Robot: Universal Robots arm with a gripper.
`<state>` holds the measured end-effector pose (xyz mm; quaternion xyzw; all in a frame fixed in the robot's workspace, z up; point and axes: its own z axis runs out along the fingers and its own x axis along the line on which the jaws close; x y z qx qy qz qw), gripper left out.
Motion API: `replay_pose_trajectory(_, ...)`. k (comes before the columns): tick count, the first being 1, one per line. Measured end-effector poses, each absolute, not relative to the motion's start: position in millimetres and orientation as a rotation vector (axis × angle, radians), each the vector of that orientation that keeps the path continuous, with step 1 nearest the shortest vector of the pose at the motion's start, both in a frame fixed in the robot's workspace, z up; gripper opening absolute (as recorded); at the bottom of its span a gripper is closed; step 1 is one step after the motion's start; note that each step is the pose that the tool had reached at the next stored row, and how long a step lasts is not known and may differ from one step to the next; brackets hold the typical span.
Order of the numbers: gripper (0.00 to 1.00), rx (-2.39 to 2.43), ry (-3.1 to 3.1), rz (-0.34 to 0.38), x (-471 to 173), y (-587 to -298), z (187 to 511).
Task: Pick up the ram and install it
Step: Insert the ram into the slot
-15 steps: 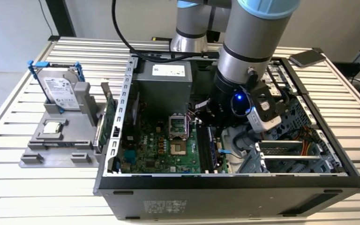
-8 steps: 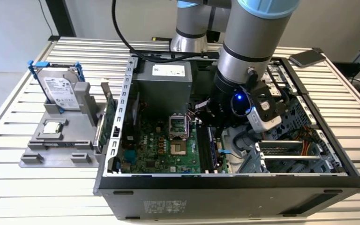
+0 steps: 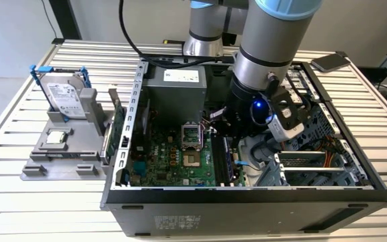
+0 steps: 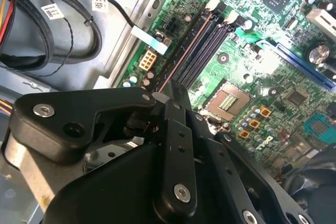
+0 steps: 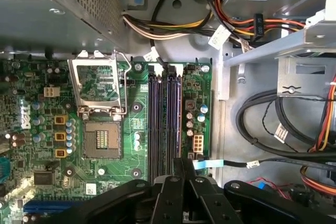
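Note:
In both wrist views my gripper point(image 5: 182, 165) point(image 4: 170, 95) is low over the black memory slots point(image 5: 153, 119) of the green motherboard point(image 3: 173, 161), inside the open computer case. Its fingers are shut together on a thin edge, which I take for the ram point(image 4: 184, 53) point(image 5: 180, 119). That edge runs from the fingertips along the outermost slot, the one nearest the small white connector point(image 5: 197, 142). I cannot tell how deep it sits in the slot. In the exterior view the arm's wrist point(image 3: 274, 111) hangs over this spot, and the ram shows as a dark strip point(image 3: 223, 154).
The open processor socket point(image 5: 102, 135) lies beside the slots. The power supply point(image 3: 173, 88), cable bundles point(image 5: 273, 124) and a metal drive cage point(image 3: 314, 161) crowd the case. Outside it, on the exterior view's left, a grey fixture point(image 3: 36, 169) holds a hard drive point(image 3: 66, 96), a processor chip point(image 3: 58, 136) and a green expansion card point(image 3: 117, 128).

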<state>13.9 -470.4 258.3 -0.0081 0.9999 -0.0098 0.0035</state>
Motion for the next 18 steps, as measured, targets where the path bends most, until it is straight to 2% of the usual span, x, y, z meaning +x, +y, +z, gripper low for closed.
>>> replay_pose_trajectory(18,0.00,-0.181,3.128,-0.030,13.9,-470.4,258.4)
